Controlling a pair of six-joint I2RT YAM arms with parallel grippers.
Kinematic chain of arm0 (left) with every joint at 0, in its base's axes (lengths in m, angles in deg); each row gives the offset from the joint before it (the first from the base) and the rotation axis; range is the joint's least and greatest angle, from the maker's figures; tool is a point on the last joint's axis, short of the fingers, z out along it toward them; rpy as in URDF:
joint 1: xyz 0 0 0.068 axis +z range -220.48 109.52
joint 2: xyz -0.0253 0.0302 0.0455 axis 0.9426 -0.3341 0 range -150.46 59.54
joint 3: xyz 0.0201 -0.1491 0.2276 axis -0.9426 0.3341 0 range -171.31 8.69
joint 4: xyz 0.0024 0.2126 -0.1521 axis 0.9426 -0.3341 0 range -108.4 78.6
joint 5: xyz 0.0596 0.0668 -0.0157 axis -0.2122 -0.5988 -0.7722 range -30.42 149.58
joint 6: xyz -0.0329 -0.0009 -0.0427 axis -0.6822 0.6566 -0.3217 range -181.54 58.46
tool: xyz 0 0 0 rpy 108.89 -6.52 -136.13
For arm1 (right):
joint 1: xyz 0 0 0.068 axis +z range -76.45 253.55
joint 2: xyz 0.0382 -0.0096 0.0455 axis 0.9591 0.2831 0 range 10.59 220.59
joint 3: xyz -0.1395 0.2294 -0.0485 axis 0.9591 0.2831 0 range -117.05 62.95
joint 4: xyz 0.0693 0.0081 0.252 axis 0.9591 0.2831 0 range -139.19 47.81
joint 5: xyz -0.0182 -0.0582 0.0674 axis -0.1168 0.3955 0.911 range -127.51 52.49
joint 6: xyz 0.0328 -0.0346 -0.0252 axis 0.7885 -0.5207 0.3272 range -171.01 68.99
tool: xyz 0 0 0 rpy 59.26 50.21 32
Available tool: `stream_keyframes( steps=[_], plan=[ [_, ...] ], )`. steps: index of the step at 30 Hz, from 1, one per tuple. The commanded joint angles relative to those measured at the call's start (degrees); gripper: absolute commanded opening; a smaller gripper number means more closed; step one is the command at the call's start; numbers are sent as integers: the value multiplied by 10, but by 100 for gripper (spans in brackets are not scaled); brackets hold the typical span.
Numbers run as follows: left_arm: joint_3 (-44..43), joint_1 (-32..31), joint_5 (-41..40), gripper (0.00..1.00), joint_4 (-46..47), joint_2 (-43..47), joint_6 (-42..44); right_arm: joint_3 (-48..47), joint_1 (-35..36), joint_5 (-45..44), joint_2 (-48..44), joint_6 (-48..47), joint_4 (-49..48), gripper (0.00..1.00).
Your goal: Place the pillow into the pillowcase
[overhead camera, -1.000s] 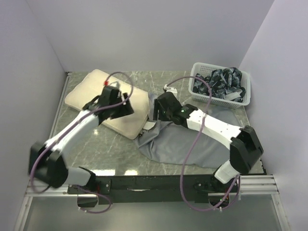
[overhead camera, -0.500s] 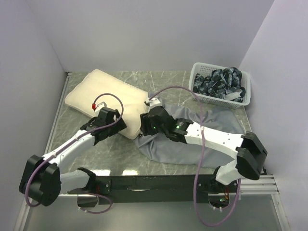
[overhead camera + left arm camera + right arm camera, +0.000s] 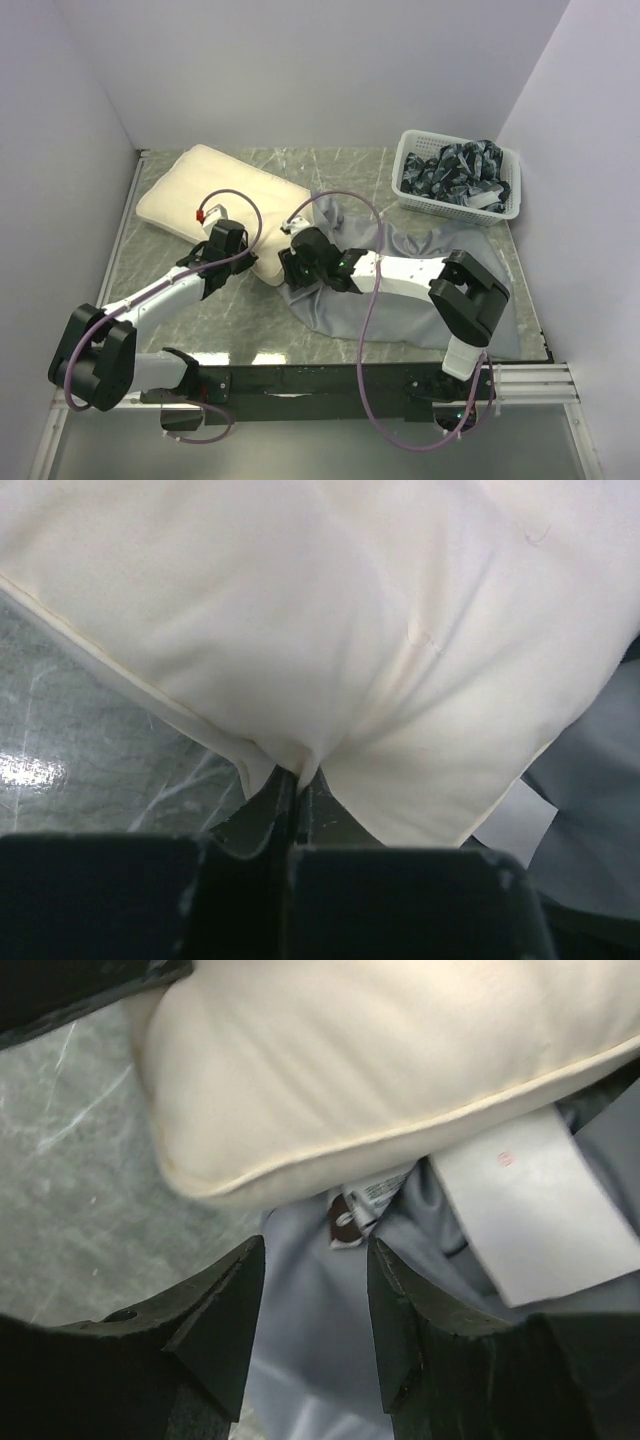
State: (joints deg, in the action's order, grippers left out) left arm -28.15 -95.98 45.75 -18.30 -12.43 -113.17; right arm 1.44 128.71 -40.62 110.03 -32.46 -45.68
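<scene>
**Top external view: pillow caught by its near edge, the case lying flat beside it**

From above, the cream pillow (image 3: pixel 215 195) lies slantwise on the left half of the marble table (image 3: pixel 220 310). Its right corner overlaps the rumpled grey pillowcase (image 3: pixel 400 300), which is spread across the right half. None of the pillow is inside the case yet, so I'd say the task is at its start.

The left wrist view shows the left gripper (image 3: pixel 297 785) closed tight on the pillow's seam. The fabric bunches into a little fold where the two fingers meet. A pinch at that edge looks like a way to drag or steer the cushion toward the cloth without lifting its whole bulk.

The right gripper (image 3: pixel 315 1260) hangs low over the spot where pillow corner and grey cloth meet. Its jaws stand apart and hold nothing, with grey fabric showing between them. A white tag (image 3: pixel 530 1200) lies on the cloth just under the pillow's corner, and I can't tell which of the two it is sewn to. My guess is the right arm is placed there to find the case's opening, since the pillow can't go in until one layer is lifted. The likely snag is grabbing both layers at once.

At the far right, a white basket (image 3: pixel 440 208) of dark patterned cloths (image 3: pixel 460 168) sits well clear of both arms.
</scene>
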Motion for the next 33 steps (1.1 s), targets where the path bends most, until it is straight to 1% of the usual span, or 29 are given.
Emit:
stream_keyframes(
  steps=[1, 7, 8, 10, 12, 16, 21, 25, 28, 29, 31, 32, 33],
  plan=[
    [-35, -3, -14, 1, 5, 23, 17, 7, -19, -12, 0, -18, -71, 52],
    [-54, -3, -10, 1, -22, 37, 24, 6, -29, -29, 18, -28, -83, 50],
    [-55, -3, -9, 1, -25, 38, 23, 3, -34, -25, 24, -31, -78, 49],
    [-60, -3, -8, 1, -30, 39, 22, 0, -38, -20, 33, -30, -73, 43],
    [-66, -3, -3, 1, -35, 37, 22, 19, -43, -18, 26, -26, -86, 40],
    [-77, -3, -2, 1, -39, 36, 21, 35, -47, -30, 20, -24, -85, 40],
    [-92, -3, 4, 1, -45, 38, 22, 32, -49, -43, 29, -22, -85, 42],
    [-97, -3, 6, 1, -48, 37, 22, 20, -50, -34, 46, -22, -85, 42],
    [-103, -3, 8, 1, -51, 37, 21, 15, -50, -15, 54, -18, -87, 36],
    [-108, -3, 7, 1, -53, 36, 21, 16, -49, -10, 53, -16, -88, 30],
    [-113, -3, 6, 1, -57, 36, 21, 24, -48, -1, 46, -11, -92, 25],
    [-120, -3, 6, 1, -59, 34, 22, 27, -48, 3, 42, -7, -93, 19],
    [-124, -3, 6, 1, -61, 32, 21, 35, -48, 5, 37, -4, -93, 17]
  ],
)
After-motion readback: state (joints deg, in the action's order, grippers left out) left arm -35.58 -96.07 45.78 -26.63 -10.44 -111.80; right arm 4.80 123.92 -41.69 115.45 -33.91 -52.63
